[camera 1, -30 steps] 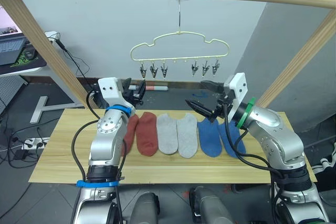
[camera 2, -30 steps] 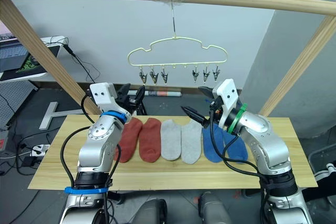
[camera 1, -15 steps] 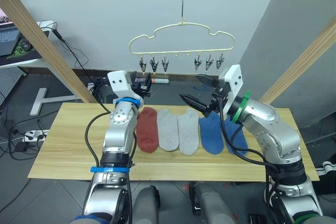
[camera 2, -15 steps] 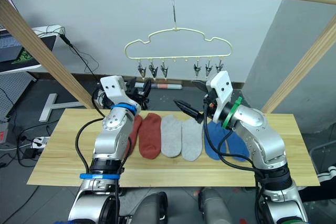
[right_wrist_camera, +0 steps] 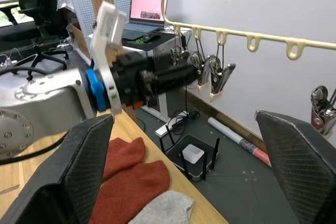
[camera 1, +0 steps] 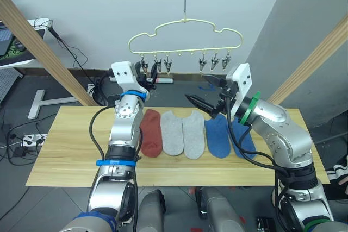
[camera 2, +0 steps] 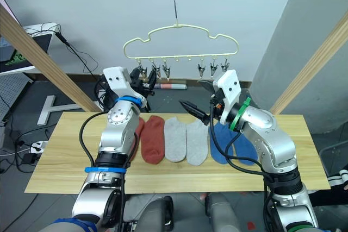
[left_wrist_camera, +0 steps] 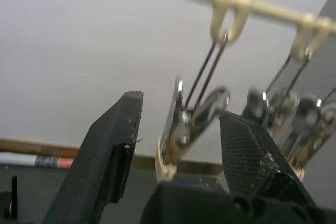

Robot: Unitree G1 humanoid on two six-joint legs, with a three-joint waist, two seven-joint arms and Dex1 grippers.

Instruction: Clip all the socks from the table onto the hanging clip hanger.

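2 rust-red socks (camera 2: 145,138), 2 grey (camera 2: 186,140), 2 blue (camera 2: 231,144); 6 clips (camera 2: 182,69).

My two head eyes look forward and down from above the near edge of the worktop (camera 1: 70,156), both taking in the clip hanger (camera 1: 185,36) straight ahead and above the worktop's far edge. My left wrist camera sits right up against the hanger's clips (left_wrist_camera: 191,119), gazing about level along my jaws, with the bar at the top of its view. My right wrist camera looks from further off, across below the hanger toward my left arm, sharing those same clips.
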